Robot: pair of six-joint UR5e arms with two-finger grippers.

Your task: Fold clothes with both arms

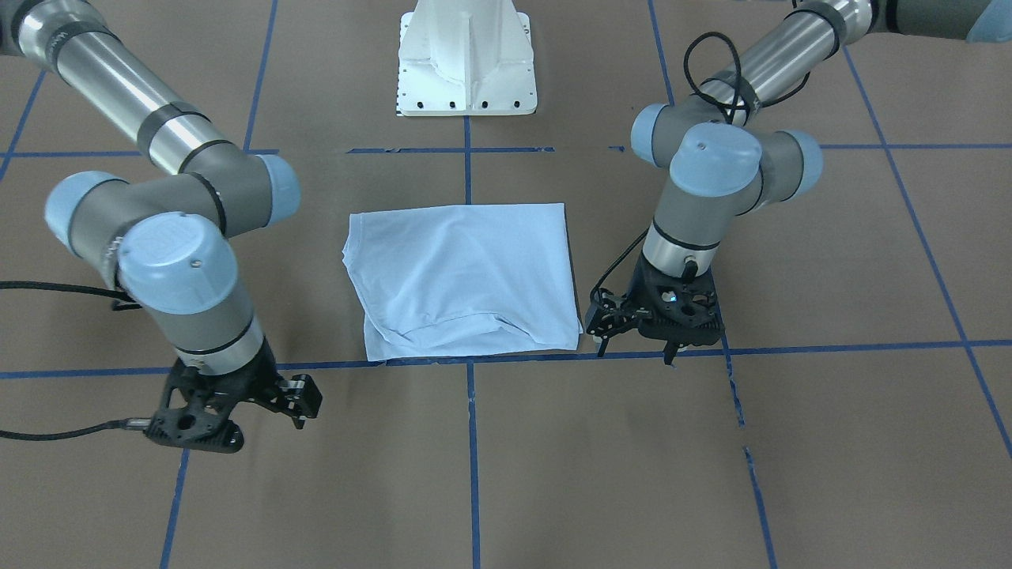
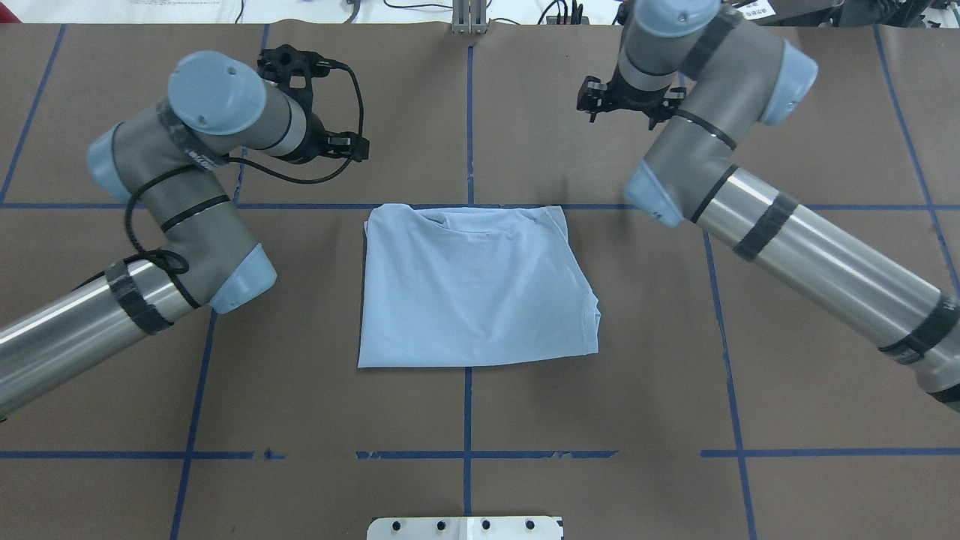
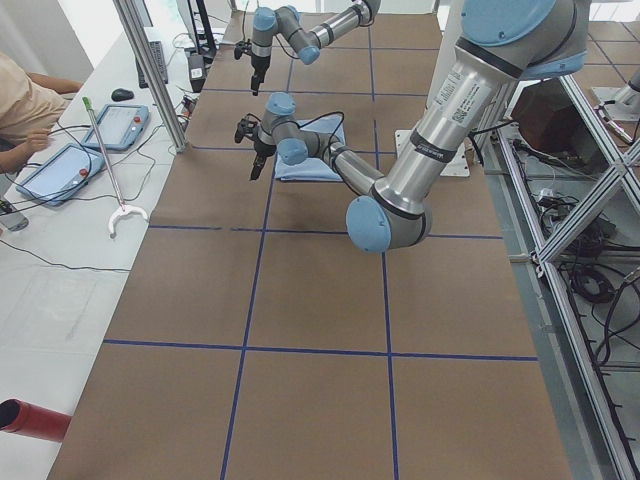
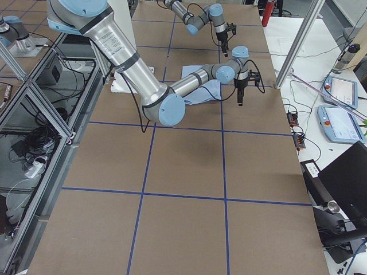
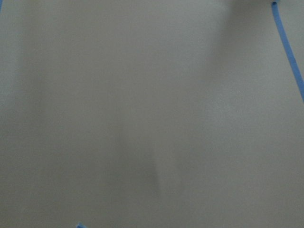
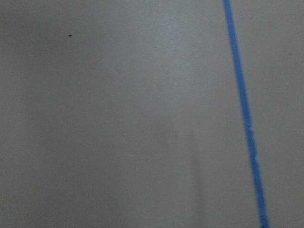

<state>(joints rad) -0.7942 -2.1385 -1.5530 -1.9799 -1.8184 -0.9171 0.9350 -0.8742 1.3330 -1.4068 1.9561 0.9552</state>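
Left tool (image 1: 670, 356) hangs tip-down over bare worktop (image 2: 300, 412), just off the shirt's corner. Going by the overhead view, that's about 10 o'clock from the shirt. Right tool (image 1: 202, 435) hangs the same way at about 1 o'clock, a bit further out. Neither one touches the cloth. Both tools' fingers are apart. From above the right tool's two fingers show, and from the front the left tool's two do. Both wrist cams are no help, just blurry brown surface and a strip of blue tape (image 6: 242, 114), with no fingers in shot.

The light blue T-shirt (image 2: 476, 289) lies flat in the middle of the worktop, folded into a squarish packet. It sits where two tape lines cross. Its long axis runs 9 to 3 in the overhead view. The 9 o'clock side is a clean straight fold, while the 3 o'clock side shows stacked layers with a stitched hem. The 12 o'clock edge is rumpled. I can't pick out the neck for sure, so I can't say which way it points.
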